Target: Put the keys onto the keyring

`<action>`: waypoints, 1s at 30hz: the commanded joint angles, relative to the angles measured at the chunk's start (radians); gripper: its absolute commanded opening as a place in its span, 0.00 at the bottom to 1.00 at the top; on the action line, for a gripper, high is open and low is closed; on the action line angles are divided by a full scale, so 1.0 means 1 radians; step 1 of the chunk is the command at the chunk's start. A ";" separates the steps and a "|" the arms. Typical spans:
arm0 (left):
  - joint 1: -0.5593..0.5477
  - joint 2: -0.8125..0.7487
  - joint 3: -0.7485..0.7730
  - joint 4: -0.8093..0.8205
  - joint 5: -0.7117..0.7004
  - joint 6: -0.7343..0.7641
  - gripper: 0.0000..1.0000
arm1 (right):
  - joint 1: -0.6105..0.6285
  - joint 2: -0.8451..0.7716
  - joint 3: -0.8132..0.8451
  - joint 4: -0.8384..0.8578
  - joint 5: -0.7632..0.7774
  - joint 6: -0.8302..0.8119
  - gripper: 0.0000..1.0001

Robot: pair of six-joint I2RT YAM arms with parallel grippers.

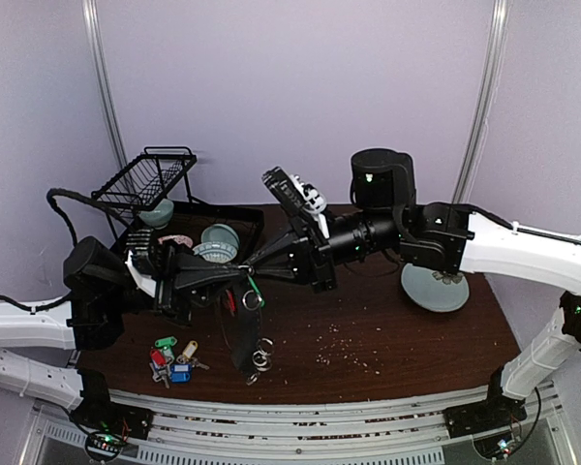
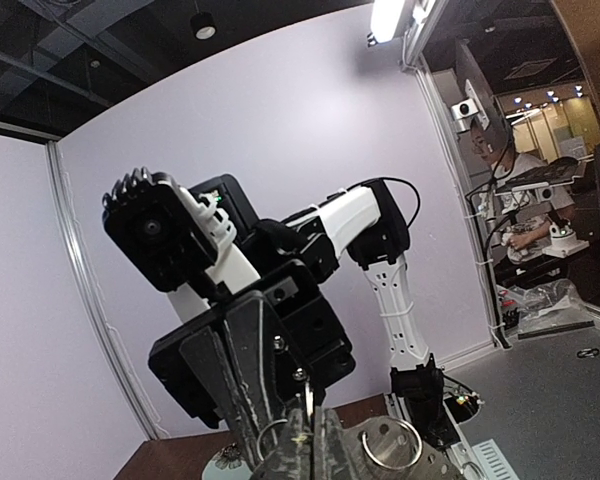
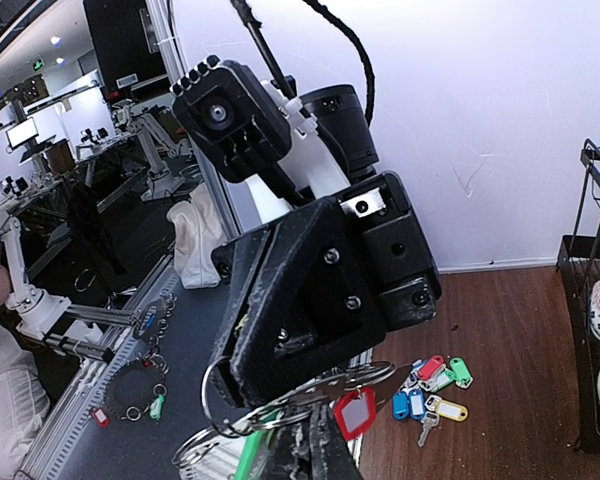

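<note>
White shells over black joints on the left arm (image 1: 19, 325) and right arm (image 1: 523, 254), green light (image 1: 370, 177) glowing, black cable (image 1: 50, 201) looping out, silver screws (image 3: 325, 257) dotting the wedge-shaped housing (image 3: 310, 300).

No readable text, label, brand or number in any view; tags on keys (image 3: 417, 403) too small to tell

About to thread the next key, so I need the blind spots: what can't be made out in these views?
Top view: the left and right jaws meet above the keyring; what each pinches is too small and dark.
Left wrist: the left jaws behind the tips are cut off by the bottom edge.
Right wrist: the red tag's key is hidden among overlapping wire rings.
Top view: loose keys overlap, uncountable.
</note>
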 commanded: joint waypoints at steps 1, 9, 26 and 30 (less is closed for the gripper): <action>0.000 -0.012 0.006 0.058 -0.040 0.013 0.00 | 0.025 -0.002 0.028 -0.065 0.031 -0.048 0.03; 0.000 -0.040 -0.014 0.056 -0.080 0.024 0.00 | 0.010 -0.131 -0.049 -0.104 0.269 -0.085 0.26; 0.000 -0.045 -0.025 0.062 -0.119 0.019 0.00 | 0.056 -0.136 -0.099 0.135 0.244 -0.044 0.22; 0.000 -0.047 -0.026 0.060 -0.127 0.022 0.00 | 0.062 -0.126 -0.099 0.126 0.218 -0.045 0.13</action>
